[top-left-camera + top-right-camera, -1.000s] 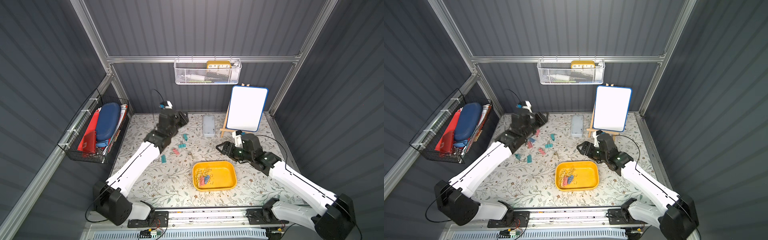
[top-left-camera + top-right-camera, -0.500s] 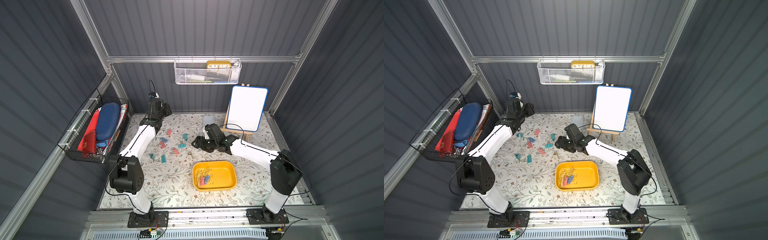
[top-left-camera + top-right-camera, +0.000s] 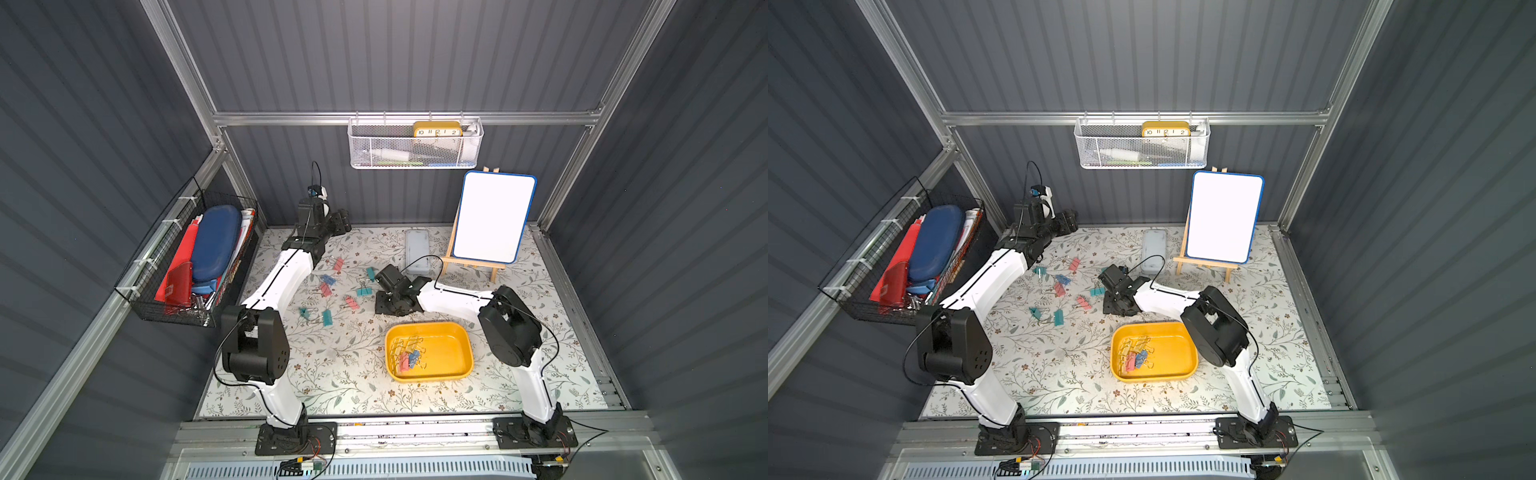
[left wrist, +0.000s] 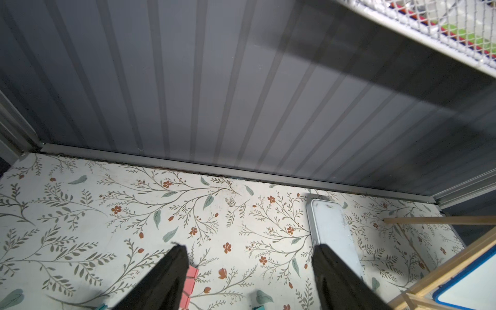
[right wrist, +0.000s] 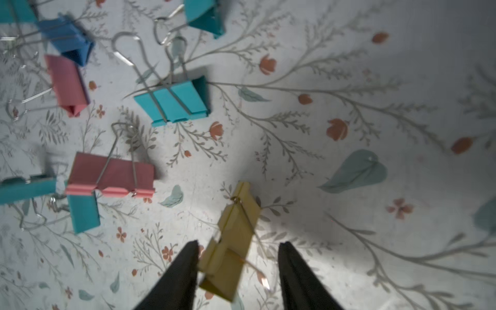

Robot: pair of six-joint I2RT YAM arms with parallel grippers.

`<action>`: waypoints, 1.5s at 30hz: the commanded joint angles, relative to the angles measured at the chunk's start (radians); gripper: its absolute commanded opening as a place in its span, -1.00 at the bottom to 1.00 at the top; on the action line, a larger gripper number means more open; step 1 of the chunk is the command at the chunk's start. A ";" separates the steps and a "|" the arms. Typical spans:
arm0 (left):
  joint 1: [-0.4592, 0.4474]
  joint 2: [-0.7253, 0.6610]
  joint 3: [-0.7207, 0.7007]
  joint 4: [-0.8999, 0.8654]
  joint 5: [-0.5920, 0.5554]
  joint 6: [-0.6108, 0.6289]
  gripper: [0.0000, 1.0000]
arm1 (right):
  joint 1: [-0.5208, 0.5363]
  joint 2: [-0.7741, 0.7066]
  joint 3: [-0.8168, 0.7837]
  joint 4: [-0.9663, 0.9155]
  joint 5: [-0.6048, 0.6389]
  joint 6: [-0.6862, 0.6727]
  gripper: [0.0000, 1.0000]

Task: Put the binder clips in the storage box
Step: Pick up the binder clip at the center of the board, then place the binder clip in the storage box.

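The yellow storage box (image 3: 457,332) (image 3: 1185,332) sits at the front middle of the table and holds several binder clips (image 3: 407,357). More binder clips (image 3: 352,302) in pink, teal and blue lie scattered on the floral mat behind it, seen in both top views. My right gripper (image 3: 384,307) (image 5: 239,244) is low over the mat with a yellow clip (image 5: 241,212) between its jaws. That clip touches one finger and a gap shows at the other. My left gripper (image 3: 343,218) (image 4: 249,246) hangs open and empty near the back wall, above a pink clip (image 4: 192,279).
A flat grey case (image 3: 417,249) lies at the back middle, with a whiteboard on a wooden easel (image 3: 492,218) to its right. A black wire basket (image 3: 195,257) hangs on the left wall and a white mesh basket (image 3: 415,145) on the back wall.
My left gripper has drawn back towards the back wall and opened wider. My right gripper has swung left to the loose clips, come down, and narrowed its jaws around the yellow clip.
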 commanded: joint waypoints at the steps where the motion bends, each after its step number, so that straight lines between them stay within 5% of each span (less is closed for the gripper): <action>1: 0.003 0.003 0.008 0.009 0.029 0.031 0.62 | 0.000 -0.001 0.017 -0.031 0.073 -0.011 -0.33; 7: 0.003 -0.012 0.007 0.011 0.053 0.045 0.65 | 0.000 -0.067 0.008 -0.044 0.092 -0.050 -0.78; 15: 0.003 -0.025 -0.002 0.016 0.045 0.059 0.66 | 0.001 -0.321 -0.072 -0.103 0.081 -0.115 -0.80; 20: 0.003 -0.044 -0.014 0.031 0.102 0.088 0.97 | 0.001 -0.594 -0.251 -0.159 0.069 -0.138 -0.80; 29: 0.003 -0.029 -0.009 0.028 0.205 0.108 0.98 | 0.005 -0.978 -0.613 -0.201 -0.108 -0.215 -0.85; 35: 0.001 -0.019 -0.009 0.023 0.201 0.121 0.98 | 0.006 -0.952 -0.762 -0.104 -0.158 -0.212 -0.85; 45: 0.001 -0.009 -0.007 0.019 0.193 0.125 0.98 | -0.016 -0.707 -0.713 -0.054 -0.131 -0.218 -0.80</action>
